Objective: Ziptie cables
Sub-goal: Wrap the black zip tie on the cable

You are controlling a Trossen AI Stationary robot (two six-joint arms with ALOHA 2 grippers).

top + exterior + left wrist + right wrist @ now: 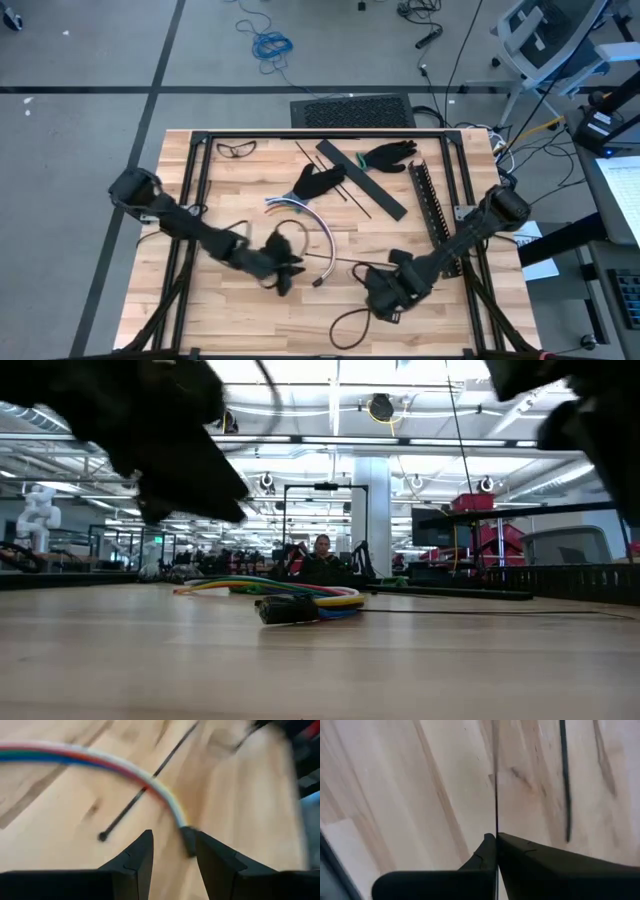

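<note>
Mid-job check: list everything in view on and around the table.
cables: one bundle, multicoloured, table centre
zip ties: three, black, one in right fingers, two by gloves
gloves: two, black, far centre
flat bar: one, black, between gloves
slotted strip: one, black, right side
glasses: one pair, far left
person: one, room behind
left gripper: fingers open, at cables' end
right gripper: fingers shut, near edge
</note>
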